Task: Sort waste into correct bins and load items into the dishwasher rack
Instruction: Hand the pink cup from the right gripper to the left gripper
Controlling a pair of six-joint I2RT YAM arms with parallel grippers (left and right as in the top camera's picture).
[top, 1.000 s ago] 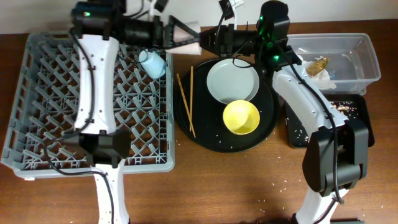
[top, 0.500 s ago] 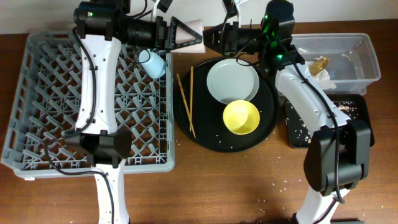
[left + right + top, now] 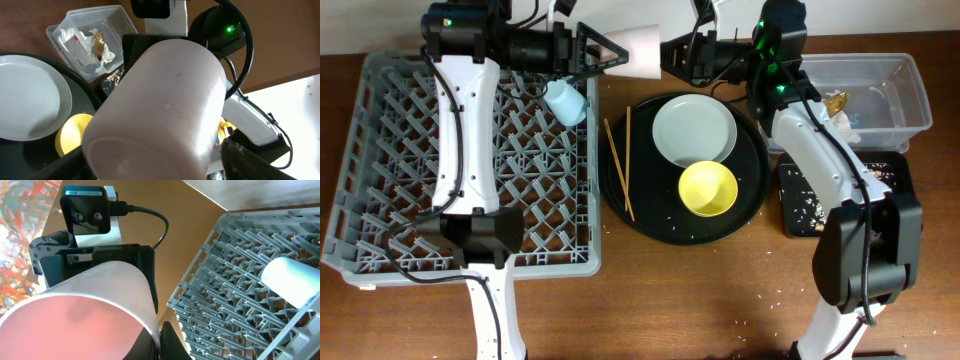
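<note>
Where the 2 arms meet near the table's 12 o'clock edge, the left gripper [image 3: 612,52] is clamped on the pink cup [image 3: 642,48], which lies sideways with fingers flanking it. The right gripper [image 3: 676,56] is at 3 o'clock of the cup, right at its mouth. It is shut, pinching the cup's rim, though the right wrist view shows only 1 dark finger [image 3: 172,342] under the rim. The light-blue cup [image 3: 564,101] lies in the dishwasher rack [image 3: 550,262] at its 1 o'clock corner. The plate [image 3: 693,130] is on the round black tray [image 3: 650,210], with the yellow bowl [image 3: 708,188] just beside it at 5 o'clock. The 2 chopsticks [image 3: 620,160] are at the tray's 9 o'clock side. The clear tub [image 3: 910,90] at 3 o'clock holds napkins [image 3: 850,125] and the wrapper [image 3: 833,103]. The black rectangular tray [image 3: 798,195] at the tub's 6 o'clock has crumbs [image 3: 807,210].
</note>
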